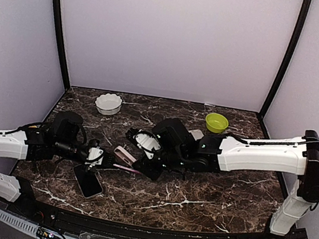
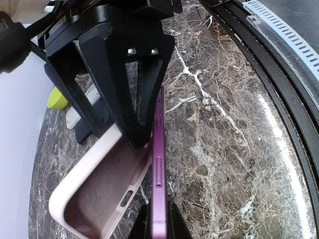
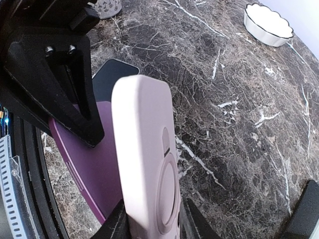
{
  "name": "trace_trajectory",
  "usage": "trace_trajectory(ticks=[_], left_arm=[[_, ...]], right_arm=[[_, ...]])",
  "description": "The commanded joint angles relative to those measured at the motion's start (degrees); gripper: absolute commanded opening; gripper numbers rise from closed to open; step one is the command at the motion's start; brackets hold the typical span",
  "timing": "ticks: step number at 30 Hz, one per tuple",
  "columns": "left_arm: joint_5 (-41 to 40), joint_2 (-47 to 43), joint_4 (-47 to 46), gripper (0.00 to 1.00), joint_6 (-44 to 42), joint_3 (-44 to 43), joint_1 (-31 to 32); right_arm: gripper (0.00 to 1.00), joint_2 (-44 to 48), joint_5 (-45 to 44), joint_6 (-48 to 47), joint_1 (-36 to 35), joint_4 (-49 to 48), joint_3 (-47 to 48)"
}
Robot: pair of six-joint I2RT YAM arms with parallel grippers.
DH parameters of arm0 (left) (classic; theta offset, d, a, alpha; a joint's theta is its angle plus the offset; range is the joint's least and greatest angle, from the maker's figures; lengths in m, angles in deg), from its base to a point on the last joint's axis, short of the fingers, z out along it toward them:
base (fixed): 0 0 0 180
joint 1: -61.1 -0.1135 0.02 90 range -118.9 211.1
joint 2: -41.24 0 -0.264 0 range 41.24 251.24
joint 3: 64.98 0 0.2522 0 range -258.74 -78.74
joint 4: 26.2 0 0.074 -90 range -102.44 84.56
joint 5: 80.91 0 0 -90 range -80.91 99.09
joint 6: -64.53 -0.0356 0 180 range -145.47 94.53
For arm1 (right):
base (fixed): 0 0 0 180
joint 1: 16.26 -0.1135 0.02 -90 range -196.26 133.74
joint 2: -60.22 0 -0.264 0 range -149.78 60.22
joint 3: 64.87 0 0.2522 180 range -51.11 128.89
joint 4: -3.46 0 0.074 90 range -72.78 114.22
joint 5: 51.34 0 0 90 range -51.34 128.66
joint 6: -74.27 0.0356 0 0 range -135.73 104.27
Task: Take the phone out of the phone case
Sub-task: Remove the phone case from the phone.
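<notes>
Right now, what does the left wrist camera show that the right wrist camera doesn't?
Only the left wrist view: the hollow inside of the pink case, the purple phone seen edge-on, and the green bowl. Only the right wrist view: the case's smooth back with its ring, the white bowl and a dark phone lying flat. Both: the case, the purple phone and the marble table.

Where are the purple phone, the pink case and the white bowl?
purple phone [image 2: 158, 174]: left wrist view, side edge.
pink case [image 3: 147, 149]: right wrist view, smooth back.
white bowl [image 1: 108, 102]: top view, its inside.
</notes>
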State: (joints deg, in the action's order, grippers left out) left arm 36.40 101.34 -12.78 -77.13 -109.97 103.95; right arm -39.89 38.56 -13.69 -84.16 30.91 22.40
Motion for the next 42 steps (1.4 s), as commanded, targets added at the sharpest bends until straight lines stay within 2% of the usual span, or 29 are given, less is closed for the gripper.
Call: trace_trajectory(ticks=[1,4,7,13,31,36,42], left_arm=[[-2.49,-3.15,-8.71,0.0,1.17,-1.1,-0.88],[-3.27,-3.95,-8.76,0.0,1.2,-1.0,-0.88],[-3.51,-4.41,-9.52,0.0,1.29,-0.5,-0.86],[-3.56,-5.06,-10.34,0.0,0.86,0.21,-0.84],[-10.79,-7.59,-11.16,0.0,-0.32,1.02,-1.37],[-11.94,-8.72,-11.82,0.0,-0.1,1.89,-1.53],[-9.78,-11.35,-15.29,0.0,2.6,5.25,-1.63]], right_arm=[[0.32,1.56,0.81,1.74,-1.71,4.07,-1.82],[0.28,1.76,0.76,2.29,-1.71,4.22,-1.82],[0.18,1.86,0.37,2.9,-1.71,3.98,-2.1],[0.17,2.1,-1.12,3.31,-1.72,3.99,-1.53],[0.13,4.6,-4.39,6.46,-1.21,6.47,-4.48],[0.06,7.54,-4.59,8.21,3.32,8.02,-7.3],[0.01,7.93,1.78,7.87,11.22,8.49,-8.42]])
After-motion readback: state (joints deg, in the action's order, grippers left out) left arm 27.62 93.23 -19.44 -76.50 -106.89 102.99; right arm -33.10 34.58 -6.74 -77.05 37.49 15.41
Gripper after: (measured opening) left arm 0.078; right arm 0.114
